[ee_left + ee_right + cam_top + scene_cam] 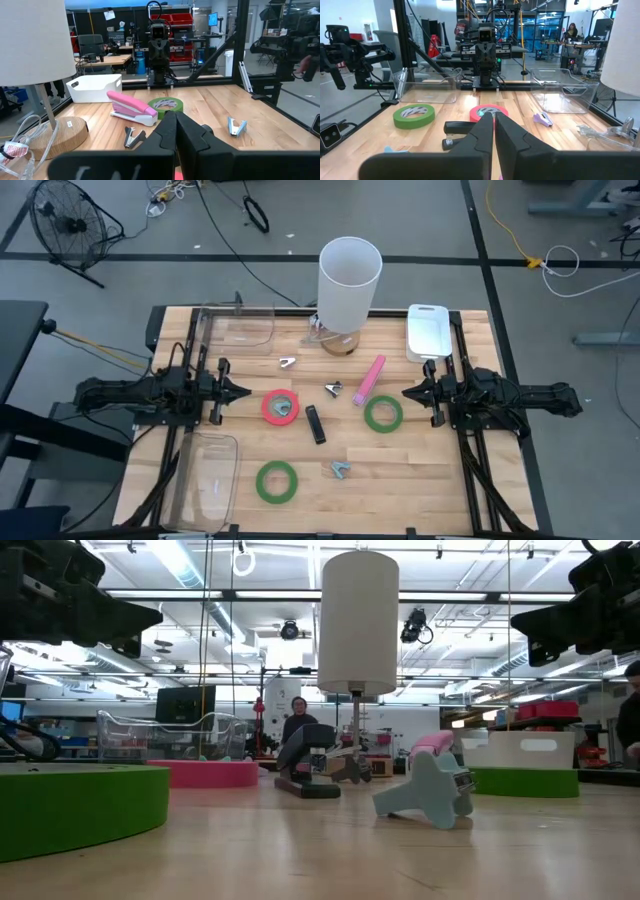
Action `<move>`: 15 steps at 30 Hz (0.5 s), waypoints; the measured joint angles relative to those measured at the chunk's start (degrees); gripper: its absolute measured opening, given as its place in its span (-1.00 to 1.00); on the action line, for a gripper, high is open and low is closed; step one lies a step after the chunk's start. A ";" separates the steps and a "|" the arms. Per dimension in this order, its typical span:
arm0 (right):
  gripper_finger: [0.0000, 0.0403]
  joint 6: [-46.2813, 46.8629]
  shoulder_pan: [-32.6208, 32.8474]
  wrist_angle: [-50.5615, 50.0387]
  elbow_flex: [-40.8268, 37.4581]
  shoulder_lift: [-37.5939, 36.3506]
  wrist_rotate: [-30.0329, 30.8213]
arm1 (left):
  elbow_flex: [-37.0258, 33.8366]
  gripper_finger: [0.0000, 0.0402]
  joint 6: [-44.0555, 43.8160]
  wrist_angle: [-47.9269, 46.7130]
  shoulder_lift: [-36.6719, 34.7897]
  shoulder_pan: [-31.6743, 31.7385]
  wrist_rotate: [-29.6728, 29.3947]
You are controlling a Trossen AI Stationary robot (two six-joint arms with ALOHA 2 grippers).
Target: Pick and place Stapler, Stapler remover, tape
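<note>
1. High view: left hand (pixel 243 391) and right hand (pixel 409 392) hang clenched and empty at opposite bench (pixel 420 480) edges, facing inward. Red tape (pixel 280 407), two green tapes (pixel 382 413) (pixel 276 481), pink stapler (pixel 368 380), black stapler (pixel 316 424) and staple removers (pixel 341 470) lie scattered between; nothing sorted yet.
2. Low view: remover (pixel 428 790) rests on the bench, near the lamp (pixel 358 625).
3. Wrist views: clear bins (pixel 560 90) stand empty, likely the destinations.

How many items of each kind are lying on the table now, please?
Tape rings: 3, red, green, green
Staplers: 2, pink, black
Staple removers: 4
Clear bins: 2
White bin: 1
Lamp: 1
Total: 13
</note>
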 joint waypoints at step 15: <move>-0.89 7.49 0.00 14.41 0.00 0.00 -0.26 | -0.01 -0.99 0.01 -0.01 0.02 0.00 0.00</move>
